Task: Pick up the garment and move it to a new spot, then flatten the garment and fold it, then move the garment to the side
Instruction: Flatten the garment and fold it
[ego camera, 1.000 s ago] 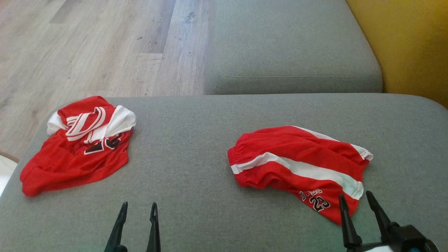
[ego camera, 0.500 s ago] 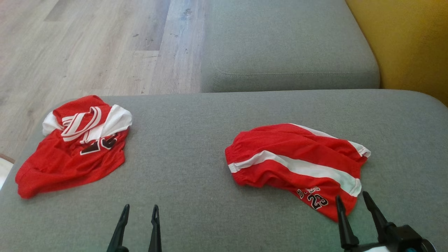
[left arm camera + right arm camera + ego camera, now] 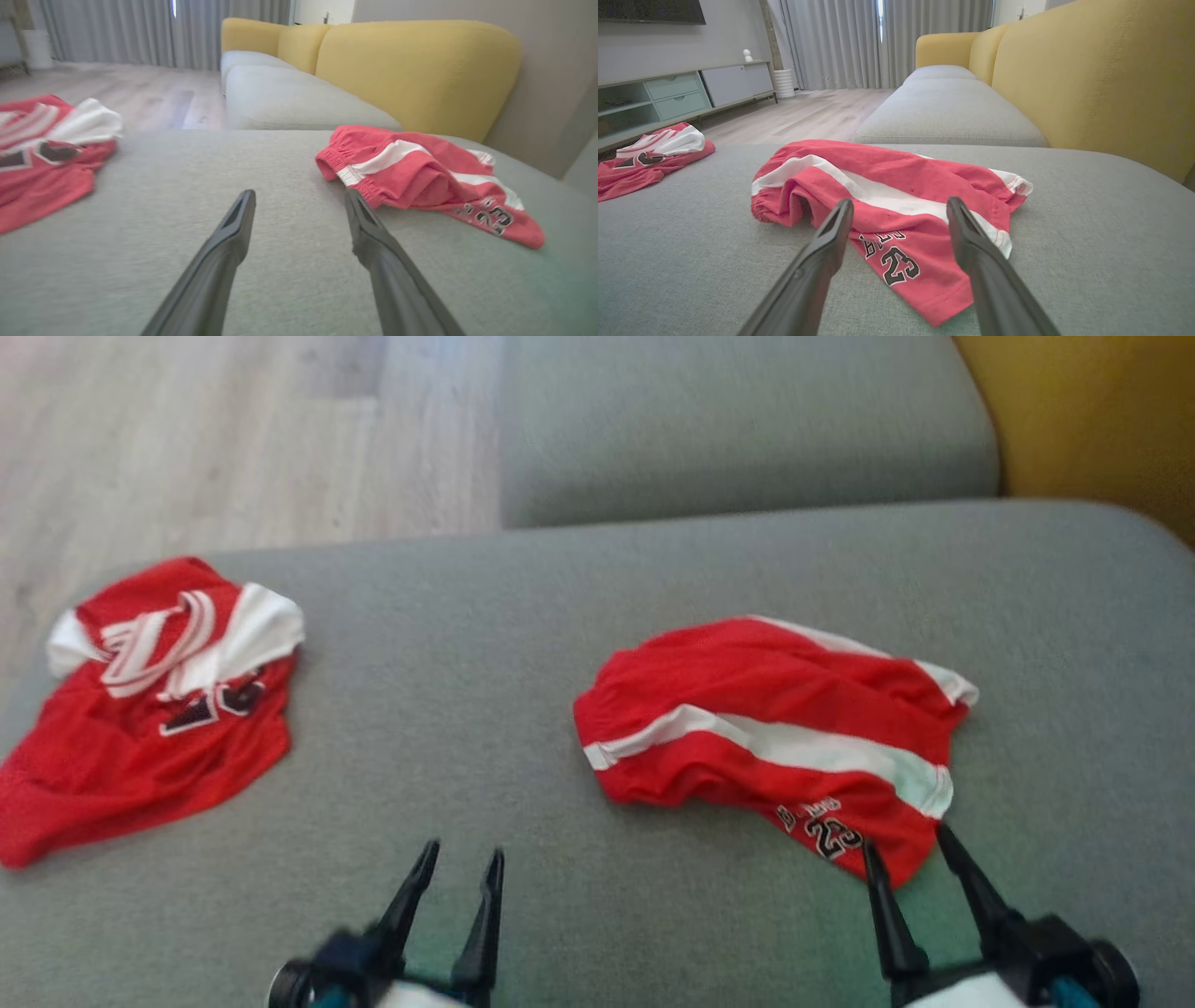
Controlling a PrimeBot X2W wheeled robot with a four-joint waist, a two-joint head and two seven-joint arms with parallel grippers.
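The red shorts (image 3: 766,719) lie crumpled on the grey sofa cushion (image 3: 467,644), directly ahead of the right gripper (image 3: 906,837). Its two fingers stand spread apart with nothing between them but air. In the right wrist view the leg hem printed with "23" sits just in front of and below the fingertips, roughly centred in the gap, though whether the tips touch the cloth I cannot tell.

The shorts' long axis runs crosswise to those fingers: the elastic waistband is ahead and to the left, and the white-trimmed leg opening is ahead and to the right.

The left gripper (image 3: 464,848) is likewise released and empty. From it the shorts lie ahead and to the right — the waistband is near its right fingertip in the left wrist view — while a second red garment, a jersey (image 3: 149,709), sits well off to its left.

So the right arm looks better placed for the hem and the left for the waistband — likely a two-point pick.
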